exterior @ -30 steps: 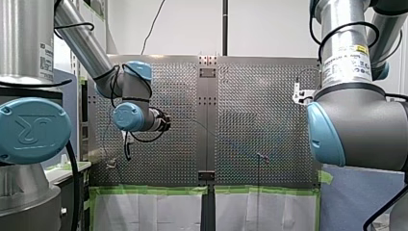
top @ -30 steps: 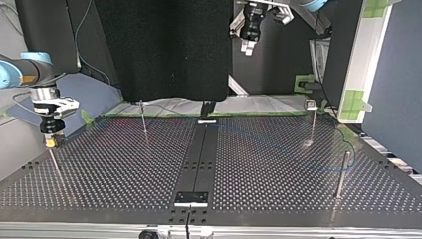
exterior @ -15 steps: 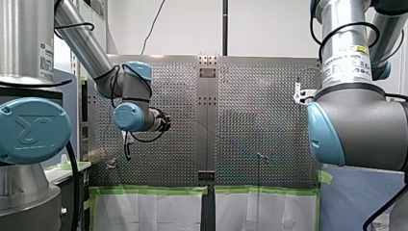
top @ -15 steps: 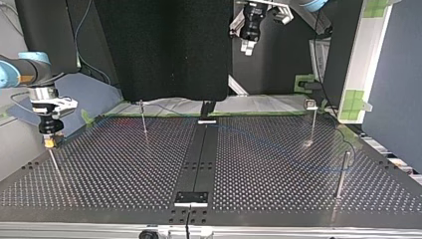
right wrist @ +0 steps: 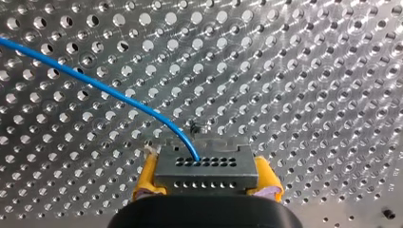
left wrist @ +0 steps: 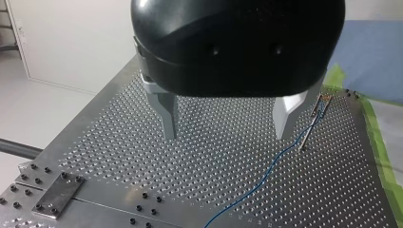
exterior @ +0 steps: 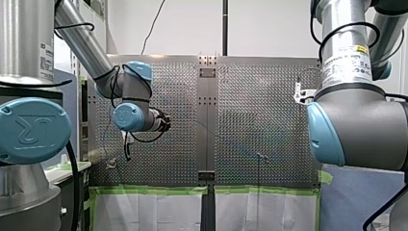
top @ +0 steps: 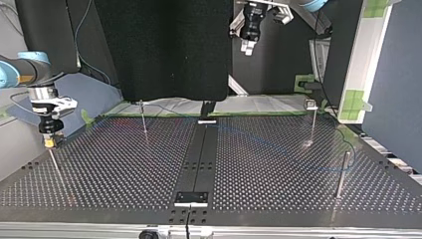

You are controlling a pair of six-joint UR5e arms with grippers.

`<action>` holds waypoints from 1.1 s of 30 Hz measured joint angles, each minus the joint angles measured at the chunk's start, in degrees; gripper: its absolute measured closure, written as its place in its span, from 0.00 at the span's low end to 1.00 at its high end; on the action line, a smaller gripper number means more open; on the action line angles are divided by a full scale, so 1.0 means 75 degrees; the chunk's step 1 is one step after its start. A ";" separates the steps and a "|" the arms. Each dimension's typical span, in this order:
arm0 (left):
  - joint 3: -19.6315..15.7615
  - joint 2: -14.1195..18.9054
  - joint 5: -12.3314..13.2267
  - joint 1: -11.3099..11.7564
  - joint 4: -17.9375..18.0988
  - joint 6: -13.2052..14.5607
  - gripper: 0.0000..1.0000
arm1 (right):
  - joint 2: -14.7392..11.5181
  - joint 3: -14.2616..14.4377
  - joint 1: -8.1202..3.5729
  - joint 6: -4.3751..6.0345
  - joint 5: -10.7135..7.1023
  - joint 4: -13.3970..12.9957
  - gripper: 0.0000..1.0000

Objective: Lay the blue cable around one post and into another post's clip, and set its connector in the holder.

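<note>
1. My right arm (top: 20, 74) enters the top view at its left. Its wrist is vertical, and the right tool (top: 51, 142) points straight down, low over the perforated surface (top: 124, 169) near that view's left edge.
2. In the right wrist view the yellow pads (right wrist: 147, 178) are clamped on a grey connector (right wrist: 205, 164) from both sides. They hold it over the holes of the surface.
3. The blue cable (right wrist: 95, 85) leaves the connector's upper face and arcs away across the surface.
4. In the top view a thin post (top: 54, 164) stands directly beneath the right tool. Whether the two touch cannot be read from that view.
5. My left arm comes in at the top view's upper right. The left tool (top: 247, 46) hangs high above the far edge of the surface, pointing down, well apart from the right tool.
6. In the left wrist view the two metal fingers (left wrist: 167, 114) stand spread wide, with nothing between them.
7. Ahead of the left tool and just beside one finger stands a clip post (left wrist: 313, 122). The blue cable runs over the surface to its top.
8. In the front view my left arm (exterior: 130, 103) is bent at the elbow over the left half of the surface. My right arm (exterior: 356, 96) fills the view's right side.
</note>
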 joint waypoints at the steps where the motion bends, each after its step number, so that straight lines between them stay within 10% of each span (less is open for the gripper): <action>1: 0.0000 0.0000 0.0000 0.0000 0.0000 0.0000 0.00 | 0.0000 0.0000 -0.0001 0.0003 0.0000 0.0001 1.00; 33: -0.0009 -0.0014 -0.0023 0.0002 -0.0050 0.0000 0.00 | -0.0237 0.0002 0.0059 -0.0101 0.0214 0.0499 1.00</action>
